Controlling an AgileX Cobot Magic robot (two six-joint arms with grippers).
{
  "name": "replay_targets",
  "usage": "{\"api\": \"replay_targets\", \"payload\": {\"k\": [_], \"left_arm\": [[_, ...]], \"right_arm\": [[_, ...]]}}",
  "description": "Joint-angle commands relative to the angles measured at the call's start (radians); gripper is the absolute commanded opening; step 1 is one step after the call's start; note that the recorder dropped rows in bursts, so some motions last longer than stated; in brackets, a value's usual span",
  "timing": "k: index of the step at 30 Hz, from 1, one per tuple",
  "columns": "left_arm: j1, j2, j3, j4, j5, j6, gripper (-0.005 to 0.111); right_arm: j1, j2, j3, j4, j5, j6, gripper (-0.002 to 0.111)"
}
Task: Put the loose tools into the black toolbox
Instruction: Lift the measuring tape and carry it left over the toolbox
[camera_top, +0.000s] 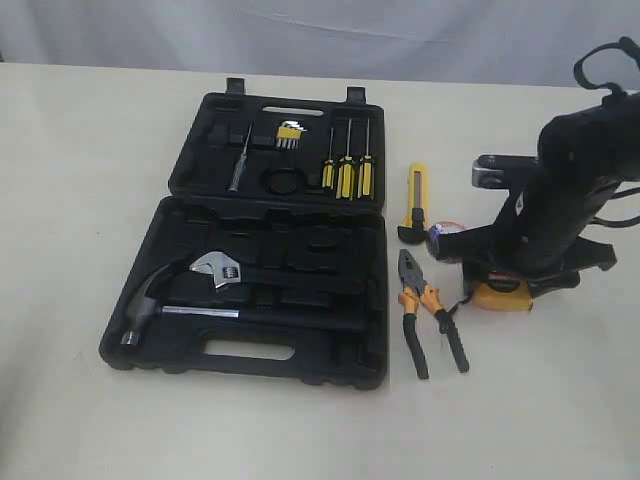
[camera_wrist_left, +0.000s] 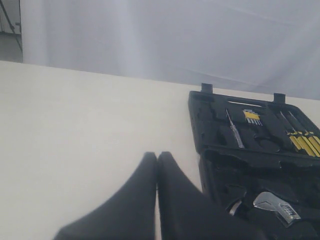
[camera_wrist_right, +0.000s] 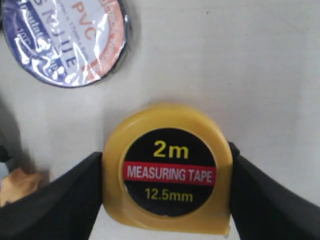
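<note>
The yellow "2m" tape measure (camera_wrist_right: 167, 170) is held just above the table to the right of the black toolbox (camera_top: 180, 300). My right gripper (camera_wrist_right: 167, 162) has a finger pressed against each of its sides. In the exterior view the tape measure (camera_top: 497, 293) shows partly under the right arm. The black tape roll (camera_top: 447, 235) (camera_wrist_right: 65, 37) lies just beyond it. The yellow-black utility knife (camera_top: 416, 200) and the orange-handled pliers (camera_top: 430, 310) lie between the toolbox and the arm. My left gripper (camera_wrist_left: 157, 156) is shut and empty over bare table beside the toolbox (camera_wrist_left: 215, 165).
The open toolbox holds a hammer (camera_top: 150, 300), an adjustable wrench (camera_top: 220, 268), three screwdrivers (camera_top: 345, 175) and hex keys (camera_top: 290, 133) in its moulded slots. A white curtain closes off the far table edge.
</note>
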Motion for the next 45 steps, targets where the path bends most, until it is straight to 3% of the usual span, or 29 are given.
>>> {"api": "replay_targets", "payload": {"k": [1,6,13,21,26,31,45], "left_arm": [[-0.006,0.004,-0.005,-0.001,0.001,-0.001,0.0],[-0.006,0.004,-0.005,0.001,0.001,-0.001,0.0],[-0.006,0.004,-0.005,0.001,0.001,-0.001,0.0],[-0.006,0.004,-0.005,0.001,0.001,-0.001,0.0],[-0.006,0.004,-0.005,0.001,0.001,-0.001,0.0],[-0.006,0.004,-0.005,0.005,0.001,-0.001,0.0],[-0.006,0.004,-0.005,0.005,0.001,-0.001,0.0]], "right_arm": [[0.012,-0.1,-0.071,-0.006,0.137,-0.024,-0.001],[0.095,-0.227,-0.165,0.029,0.258,-0.005,-0.001],[0.312,-0.241,-0.367,0.054,0.339,0.027,-0.001],[0.484,0.007,-0.648,0.034,0.299,0.145,-0.001],[0.57,0.206,-0.802,-0.113,0.219,0.327,-0.001],[0.601,0.35,-0.928,-0.179,0.204,0.476,-0.001],[0.634,0.604,-1.165,-0.146,0.226,0.497,-0.001]]}}
